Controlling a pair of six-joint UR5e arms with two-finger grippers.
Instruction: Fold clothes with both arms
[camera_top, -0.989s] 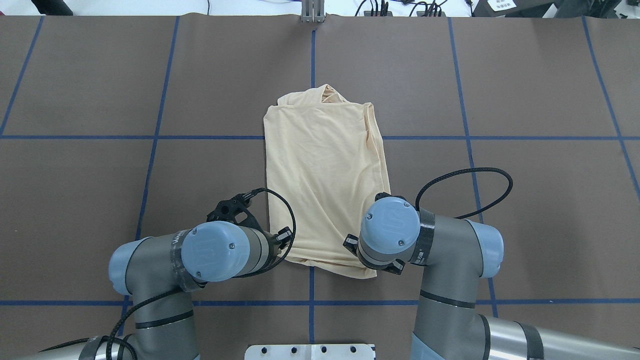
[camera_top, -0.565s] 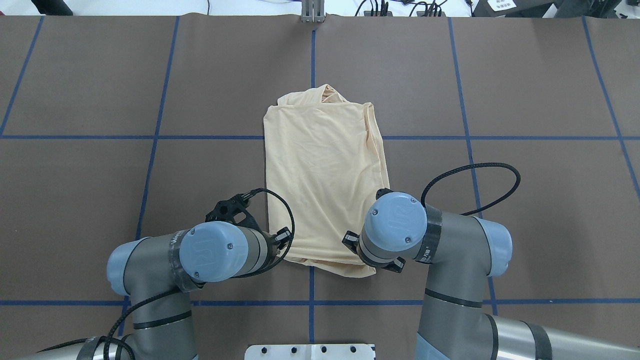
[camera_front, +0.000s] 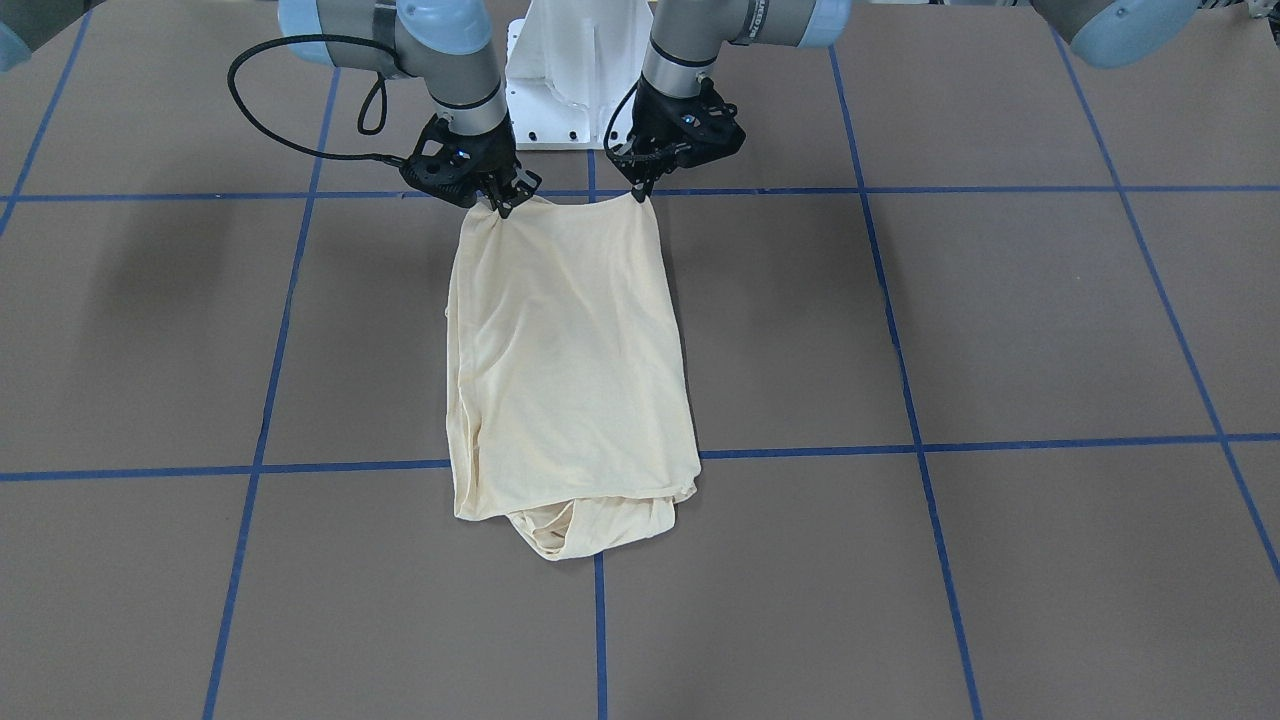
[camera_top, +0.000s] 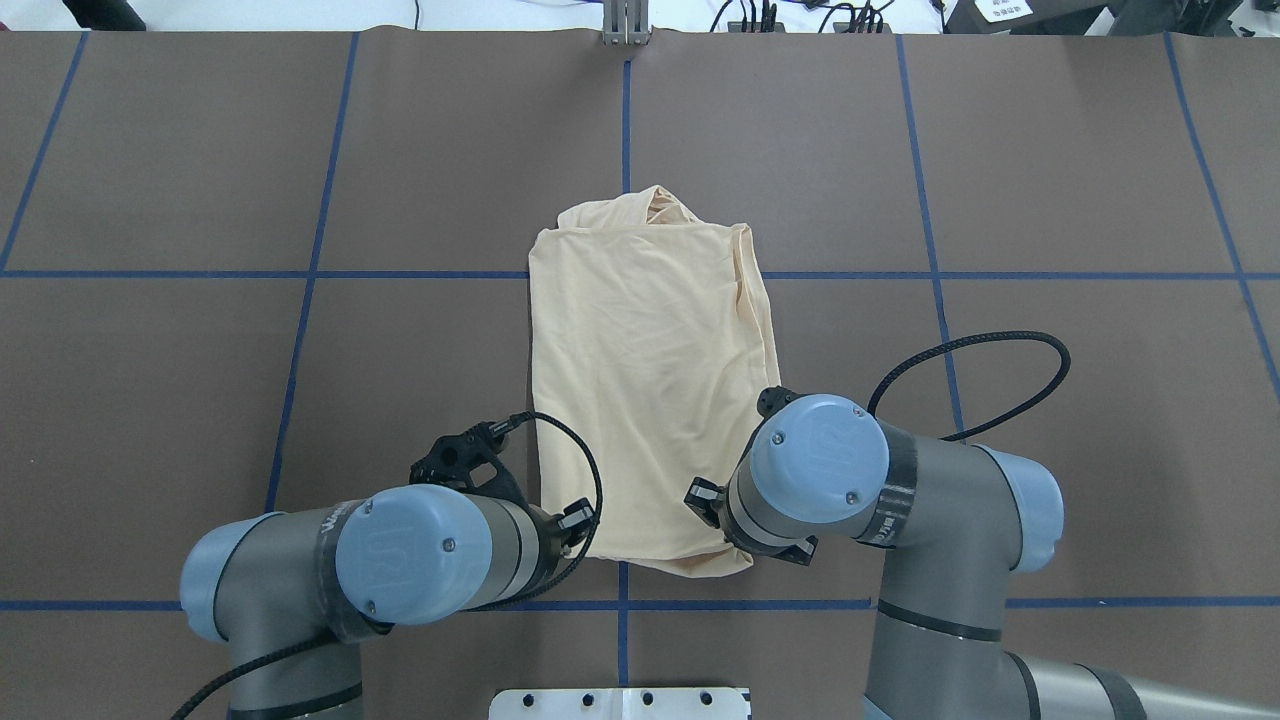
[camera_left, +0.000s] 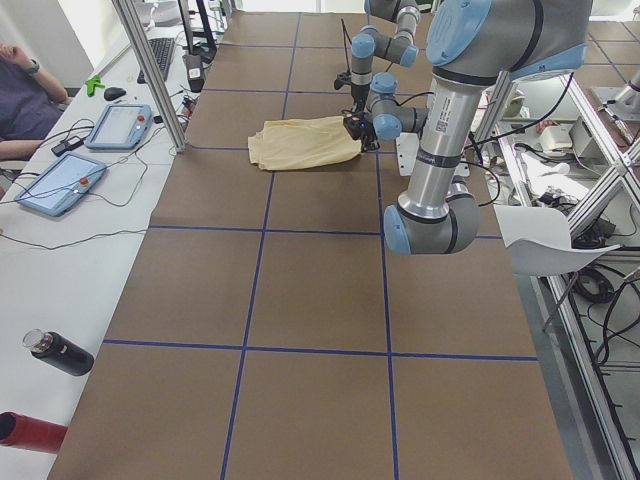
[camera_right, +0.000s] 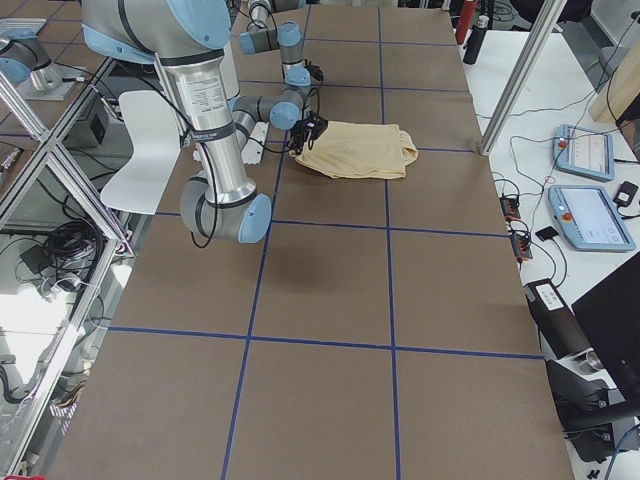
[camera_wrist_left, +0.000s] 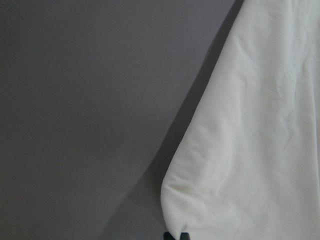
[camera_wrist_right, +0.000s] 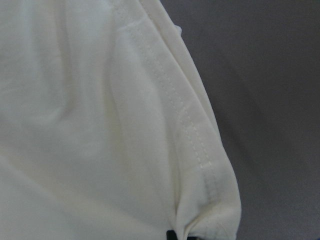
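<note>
Dragging the T-shirt (camera_front: 570, 350) back a little, the left gripper (camera_front: 640, 190) and right gripper (camera_front: 503, 203) stay clamped on its near corners, probably straightening it before folding.

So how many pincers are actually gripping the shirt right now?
2. The black two-finger left pincer pinches one robot-side corner of the pale cream-yellow folded shirt. The black right pincer pinches the other robot-side corner. Neither is hidden.

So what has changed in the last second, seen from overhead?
The left gripper and right gripper drew back toward the robot, dragging the T-shirt slightly with them. Each stays shut on a near corner; the folded shape looks unchanged.
</note>
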